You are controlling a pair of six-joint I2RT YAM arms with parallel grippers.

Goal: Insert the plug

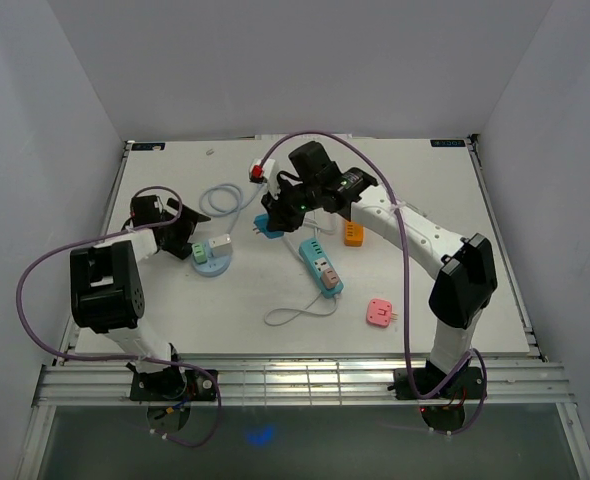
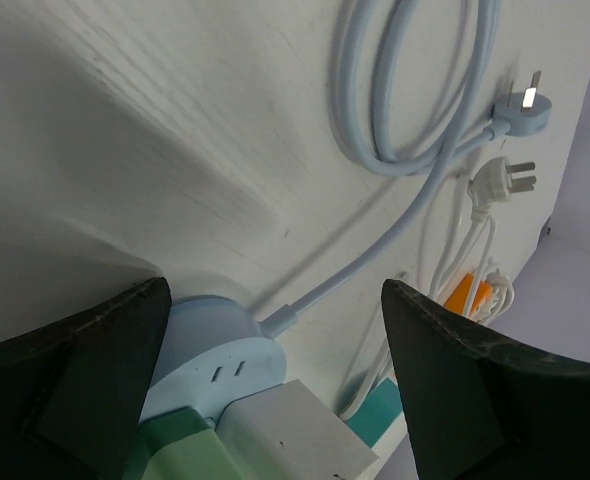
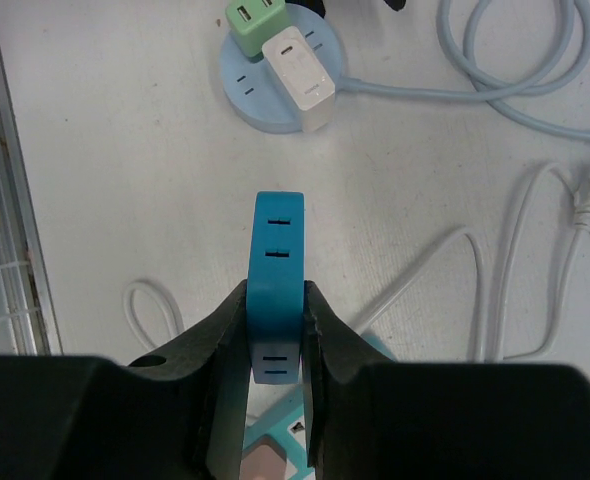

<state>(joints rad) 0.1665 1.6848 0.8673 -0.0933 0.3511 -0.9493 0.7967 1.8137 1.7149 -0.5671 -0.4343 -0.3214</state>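
Blue plug adapter is clamped between the two fingers of the right hand, held over the white surface between one teal power strip and one round pale-blue socket hub. That hub carries two blocks, a green adapter and a white adapter. Left hand stands wide apart just beside the hub. Two more lie loose: an orange adapter and a pink adapter

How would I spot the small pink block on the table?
Find the right arm's black elbow near the table's front edge. Just left of it lies the pink block, alone. Nothing else loose is pink; the nearby strip is teal.
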